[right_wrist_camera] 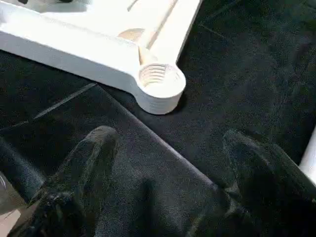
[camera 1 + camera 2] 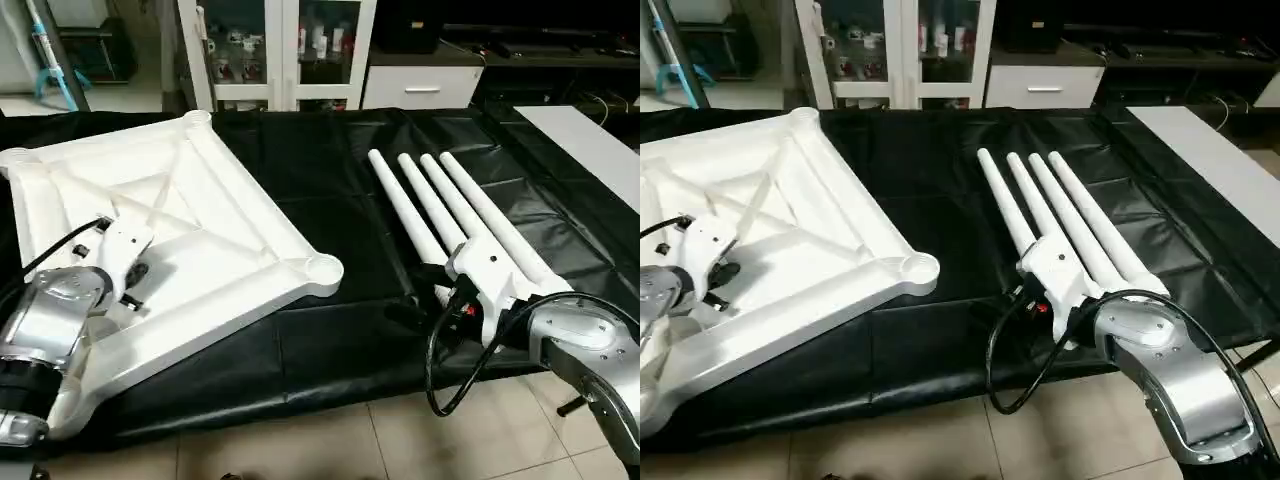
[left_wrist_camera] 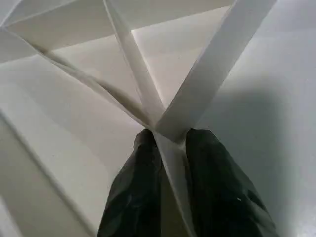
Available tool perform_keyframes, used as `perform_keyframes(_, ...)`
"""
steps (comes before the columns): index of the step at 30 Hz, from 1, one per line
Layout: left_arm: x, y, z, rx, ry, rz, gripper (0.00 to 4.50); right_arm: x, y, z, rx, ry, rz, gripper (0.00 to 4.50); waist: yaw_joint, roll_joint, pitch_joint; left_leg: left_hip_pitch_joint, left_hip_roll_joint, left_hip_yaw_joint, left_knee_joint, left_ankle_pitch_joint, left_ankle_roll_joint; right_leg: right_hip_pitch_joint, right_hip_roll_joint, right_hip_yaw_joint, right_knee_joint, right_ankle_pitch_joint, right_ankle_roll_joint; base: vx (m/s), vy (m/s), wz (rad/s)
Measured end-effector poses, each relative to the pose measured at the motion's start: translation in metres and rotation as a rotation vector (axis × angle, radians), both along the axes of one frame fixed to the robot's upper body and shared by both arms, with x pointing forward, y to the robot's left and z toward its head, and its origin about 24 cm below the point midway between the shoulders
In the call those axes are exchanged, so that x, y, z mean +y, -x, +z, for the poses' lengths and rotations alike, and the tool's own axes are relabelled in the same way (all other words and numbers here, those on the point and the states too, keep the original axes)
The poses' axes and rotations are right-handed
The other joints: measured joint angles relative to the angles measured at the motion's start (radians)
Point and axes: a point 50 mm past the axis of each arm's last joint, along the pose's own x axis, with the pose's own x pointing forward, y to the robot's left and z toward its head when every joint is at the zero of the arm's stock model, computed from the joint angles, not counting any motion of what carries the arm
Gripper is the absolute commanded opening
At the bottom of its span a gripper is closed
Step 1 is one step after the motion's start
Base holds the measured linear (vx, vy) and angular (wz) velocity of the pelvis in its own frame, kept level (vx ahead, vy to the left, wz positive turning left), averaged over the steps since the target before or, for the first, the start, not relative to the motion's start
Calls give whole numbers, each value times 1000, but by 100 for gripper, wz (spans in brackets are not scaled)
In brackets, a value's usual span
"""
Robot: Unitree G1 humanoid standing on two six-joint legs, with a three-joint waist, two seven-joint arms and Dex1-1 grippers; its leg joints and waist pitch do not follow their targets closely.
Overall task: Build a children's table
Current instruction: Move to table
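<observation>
While left pincer (image 3: 170, 148) clamps tabletop (image 2: 230, 230) rib, no writing legible.

The white square tabletop (image 2: 200, 240) lies upside down at the worktable's left end, ribbed X-bracing and round threaded corner sockets facing up. Four white tubular legs (image 2: 455, 215) lie side by side toward the right end, well apart from it.

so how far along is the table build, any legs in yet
None are in yet. Done: the tabletop lies underside up on the black cover, its threaded corner socket empty. In hand: the left gripper is closed on a brace rib of the tabletop, while the right gripper hangs open above the cover. Left: all four legs, lying side by side.
</observation>
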Motion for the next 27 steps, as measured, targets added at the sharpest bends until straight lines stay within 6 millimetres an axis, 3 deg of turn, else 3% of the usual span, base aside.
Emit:
perform_keyframes(7, 3, 0, 2, -11, 6, -31, 64, 0, 0, 0, 1, 0, 2, 369, 9, -4, 0, 0, 0, 1, 0, 0, -1, 0, 0, 0, 0, 3, -3, 0, 0, 0)
perform_keyframes(10, 0, -4, 2, -13, 38, -19, 134, 0, 0, -1, 0, 2, 1, 369, 17, -3, 1, 0, 0, 1, 0, 0, -1, -1, 0, 0, 1, 3, -3, 0, 0, 0)
perform_keyframes(12, 0, -5, 2, -19, 67, -8, 134, 0, 0, -1, -1, 5, 0, 369, 20, -4, 1, 0, 0, 1, 1, 0, -1, 0, 0, 0, 1, 4, -3, 0, 0, 0)
perform_keyframes(18, -1, -7, 8, -62, 123, 13, 206, 0, 0, -1, -2, 5, -2, 369, 30, -8, 2, -1, 0, 0, 3, 0, -1, 0, 0, 0, 0, 6, -7, 0, 0, 0)
perform_keyframes(21, -3, -15, 24, -131, 142, -6, 223, 1, 0, 0, -3, -16, -5, 369, 44, -8, 3, -1, 1, 0, 3, 0, -1, 0, 0, 0, 1, 7, -7, 0, 0, 0)
perform_keyframes(24, -5, -23, 53, -270, 164, -59, 259, 2, 1, 1, -3, -34, -5, 369, 51, -8, 3, -1, 1, 0, 3, 0, -2, 0, 0, 0, 1, 7, -7, 0, 0, 0)
perform_keyframes(27, -18, -26, 80, -388, 243, -177, 264, 2, 0, 1, -6, -51, -20, 369, 59, -8, 3, -1, 0, 0, 3, 0, -1, 1, 0, 0, 0, 7, -8, 0, 0, 0)
